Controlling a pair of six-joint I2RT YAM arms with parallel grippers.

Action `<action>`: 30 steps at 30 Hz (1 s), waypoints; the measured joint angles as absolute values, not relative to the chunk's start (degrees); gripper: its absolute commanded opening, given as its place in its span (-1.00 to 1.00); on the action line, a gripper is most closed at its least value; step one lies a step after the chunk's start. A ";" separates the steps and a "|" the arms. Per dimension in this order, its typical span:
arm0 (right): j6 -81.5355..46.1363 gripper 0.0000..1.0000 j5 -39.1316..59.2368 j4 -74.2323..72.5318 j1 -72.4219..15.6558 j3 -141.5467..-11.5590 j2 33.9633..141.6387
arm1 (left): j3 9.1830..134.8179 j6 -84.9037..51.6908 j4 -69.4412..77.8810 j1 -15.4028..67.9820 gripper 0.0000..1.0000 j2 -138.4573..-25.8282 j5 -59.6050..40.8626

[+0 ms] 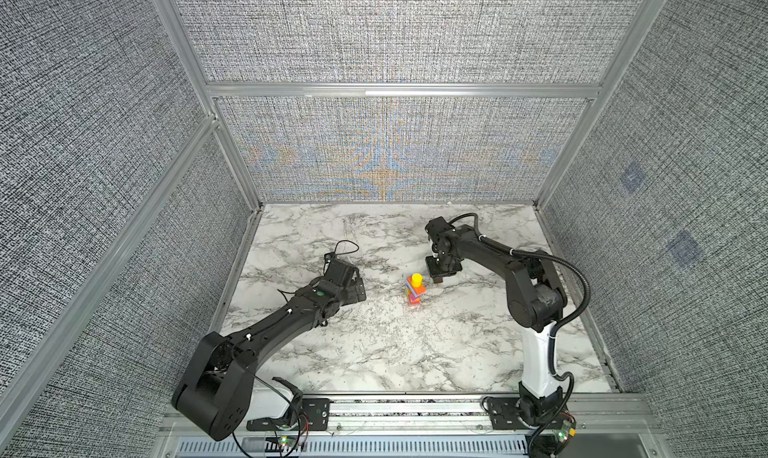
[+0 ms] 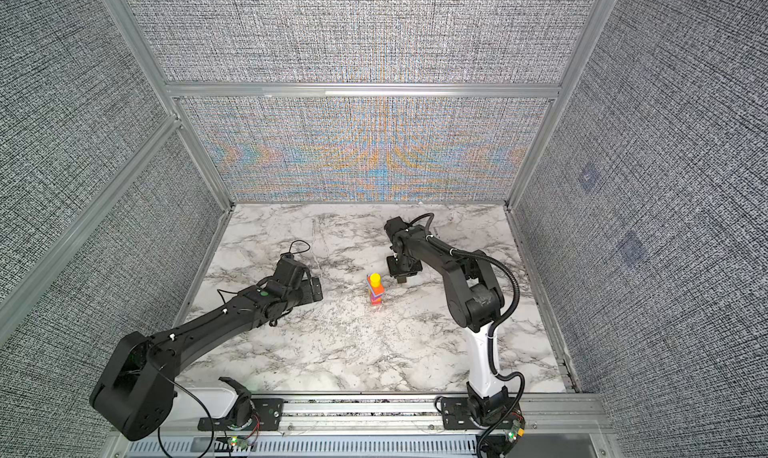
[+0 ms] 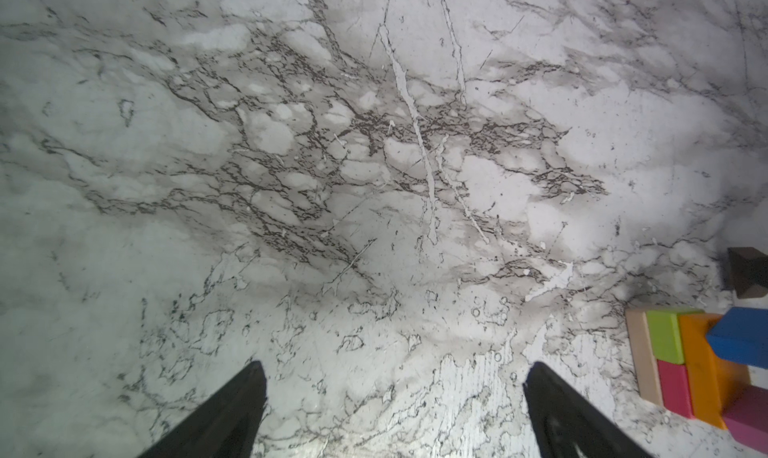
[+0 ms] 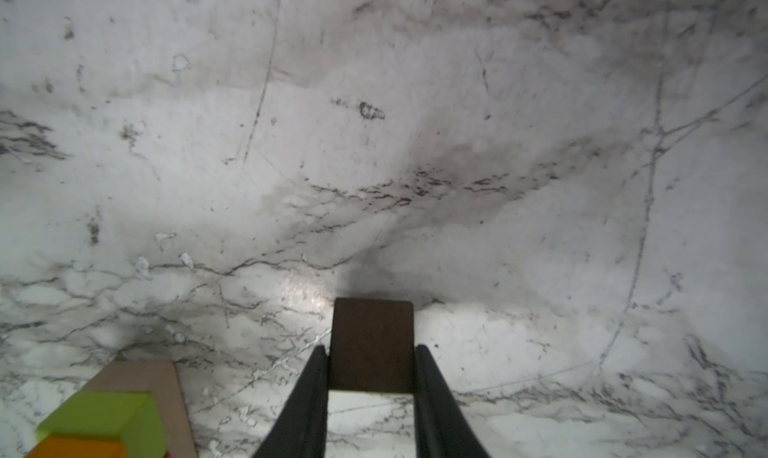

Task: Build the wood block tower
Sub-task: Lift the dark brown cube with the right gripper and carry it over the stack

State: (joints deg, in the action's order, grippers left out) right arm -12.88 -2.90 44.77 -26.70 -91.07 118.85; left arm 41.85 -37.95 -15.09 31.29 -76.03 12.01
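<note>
Right claw (image 4: 370, 352) of mine clamped on the dark brown block (image 4: 372, 327) down at the table (image 4: 540, 185), just beside the tower (image 1: 414, 290), probably its cap over the yellow cylinder (image 1: 416, 278); left claw (image 3: 397, 368) gapes empty, parked clear.

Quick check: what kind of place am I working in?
Probably a lab robot cell: fabric panels in an aluminium frame enclose a marble-look table, left arm and right arm mounted in front.
</note>
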 measured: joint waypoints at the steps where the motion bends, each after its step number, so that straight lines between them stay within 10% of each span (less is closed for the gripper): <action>1: -12.88 -0.42 -2.90 44.84 -26.72 -91.07 118.45 | 41.85 -37.95 -15.09 31.29 0.97 -75.77 12.01; 30: -10.22 -0.44 -2.26 58.57 -30.57 -97.80 105.19 | 43.97 -36.86 -20.73 31.24 0.98 -68.27 7.42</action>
